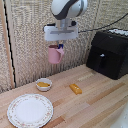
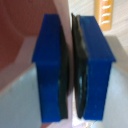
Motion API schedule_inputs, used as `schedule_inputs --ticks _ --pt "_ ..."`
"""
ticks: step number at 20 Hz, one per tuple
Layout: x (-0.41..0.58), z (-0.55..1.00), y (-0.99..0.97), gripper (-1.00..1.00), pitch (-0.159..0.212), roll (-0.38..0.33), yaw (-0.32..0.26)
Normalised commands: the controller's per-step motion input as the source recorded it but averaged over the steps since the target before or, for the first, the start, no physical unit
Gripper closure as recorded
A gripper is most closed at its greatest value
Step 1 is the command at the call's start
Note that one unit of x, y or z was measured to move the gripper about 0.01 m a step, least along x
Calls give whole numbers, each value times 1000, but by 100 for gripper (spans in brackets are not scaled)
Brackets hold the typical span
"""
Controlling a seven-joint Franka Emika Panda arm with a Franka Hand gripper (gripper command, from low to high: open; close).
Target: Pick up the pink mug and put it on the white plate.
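Note:
The pink mug [image 1: 55, 55] hangs in the air, held by its rim in my gripper [image 1: 60, 46], high above the wooden table. The gripper's blue fingers [image 2: 50, 70] are shut on the mug's wall; in the wrist view the pink wall [image 2: 20, 45] fills one side. The white platter [image 1: 30, 110] with its patterned rim lies on the table at the exterior view's lower left, below and to the left of the mug.
A small white bowl [image 1: 44, 84] with yellow contents stands beyond the platter. A yellow-orange block [image 1: 75, 89] lies mid-table. A black appliance [image 1: 108, 52] stands at the exterior view's right.

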Motion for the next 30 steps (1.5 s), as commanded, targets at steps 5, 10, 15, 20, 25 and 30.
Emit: schedule_inputs --ticks 5,10,15,20,25,30 --pt "0 108 974 100 68 0 0" --pt "-57 -27 903 100 65 -2 17" --pt "-227 -160 776 100 58 -1 52" --pt "-307 -359 544 100 2 -4 66" --pt "-150 -431 358 100 0 -18 58" --pt "-16 -517 155 100 -4 -66 71"
